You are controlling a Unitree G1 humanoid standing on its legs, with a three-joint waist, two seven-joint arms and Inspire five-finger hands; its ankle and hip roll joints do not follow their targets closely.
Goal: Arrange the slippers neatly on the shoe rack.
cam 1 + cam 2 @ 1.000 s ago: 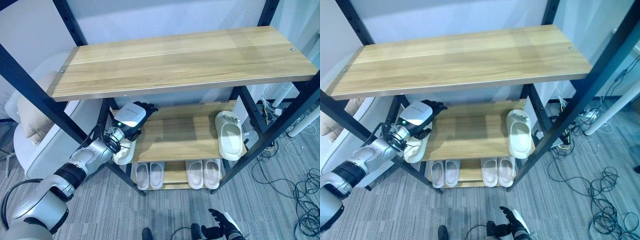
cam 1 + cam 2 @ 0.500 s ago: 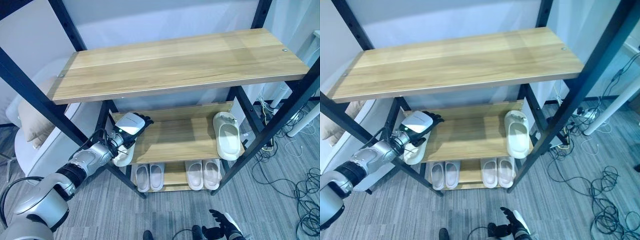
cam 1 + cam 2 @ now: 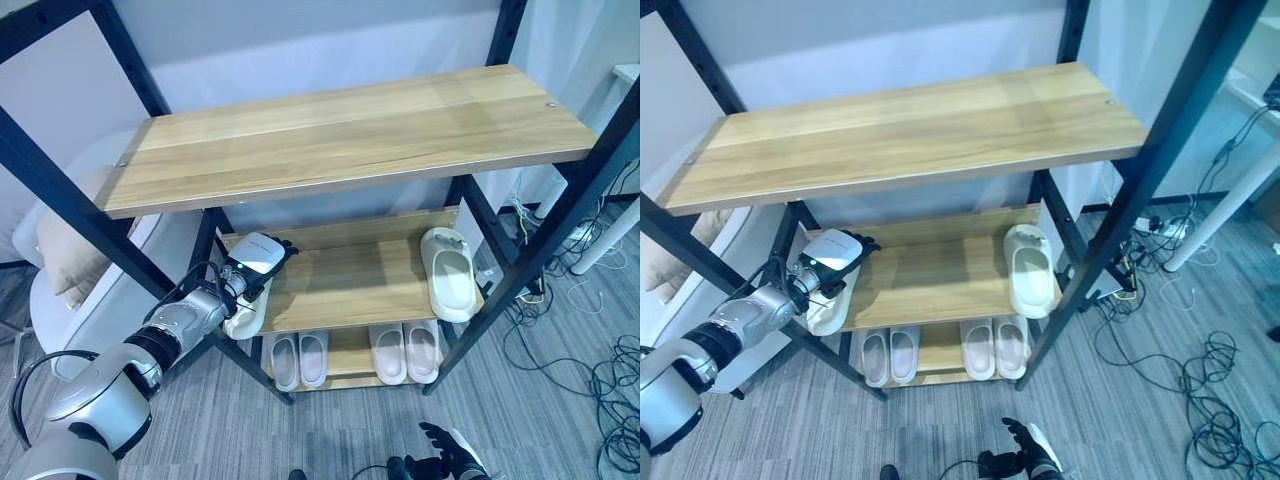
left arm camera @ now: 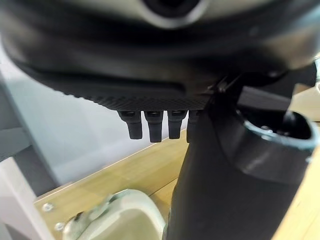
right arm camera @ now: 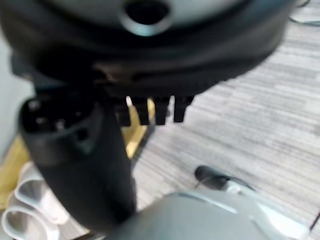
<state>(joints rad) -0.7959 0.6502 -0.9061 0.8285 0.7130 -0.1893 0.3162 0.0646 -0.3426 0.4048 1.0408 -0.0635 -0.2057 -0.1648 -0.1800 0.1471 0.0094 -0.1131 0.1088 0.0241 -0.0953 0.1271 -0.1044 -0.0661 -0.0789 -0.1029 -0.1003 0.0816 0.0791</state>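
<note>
Your shoe rack (image 3: pixel 330 135) has black posts and three wooden shelves; two pale slipper pairs (image 3: pixel 352 353) sit side by side on the bottom shelf, and a black front post (image 3: pixel 90 225) crosses your left arm's path. A cream slipper (image 3: pixel 1028 270) lies at the middle shelf's right end, its mate (image 3: pixel 245 308) at the left end overhanging the front edge. Your left hand (image 3: pixel 258 258) rests over that mate with fingers extended and relaxed; your right hand (image 3: pixel 1025 462) hangs low above the floor, fingers loosely spread, holding nothing.

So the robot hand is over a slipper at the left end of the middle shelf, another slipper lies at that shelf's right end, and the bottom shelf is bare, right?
Not quite: the bottom shelf is not bare. The left eye view shows two pairs of slippers on it. The rest holds: the left robot hand is over a slipper at the middle shelf's left end, another slipper at its right end.
</note>
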